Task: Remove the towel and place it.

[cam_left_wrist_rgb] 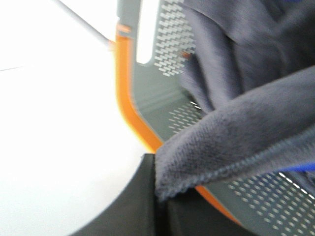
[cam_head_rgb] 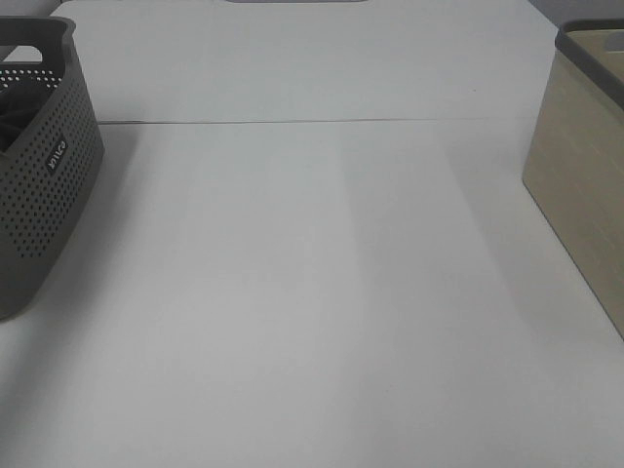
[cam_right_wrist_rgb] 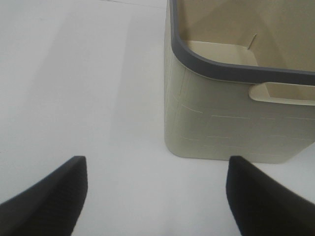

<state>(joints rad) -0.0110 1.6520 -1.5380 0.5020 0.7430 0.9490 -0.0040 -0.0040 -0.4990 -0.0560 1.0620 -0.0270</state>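
Note:
The dark grey towel (cam_left_wrist_rgb: pixel 246 118) is being lifted out of the perforated grey basket (cam_left_wrist_rgb: pixel 157 88) past its orange rim, as the left wrist view shows. My left gripper (cam_left_wrist_rgb: pixel 160 196) is shut on the towel's hemmed edge above that rim. My right gripper (cam_right_wrist_rgb: pixel 157 196) is open and empty, well above the white table, just in front of the beige bin (cam_right_wrist_rgb: pixel 231 118). Neither gripper shows in the exterior high view, where only a dark patch (cam_head_rgb: pixel 14 115) shows inside the basket (cam_head_rgb: pixel 44 175) at the left edge.
The beige bin (cam_head_rgb: pixel 585 166) with a dark grey rim stands at the right edge of the white table (cam_head_rgb: pixel 312 292); its inside looks empty. A bit of blue cloth (cam_left_wrist_rgb: pixel 301 167) shows beside the towel. A seam (cam_head_rgb: pixel 292 122) crosses the table at the back.

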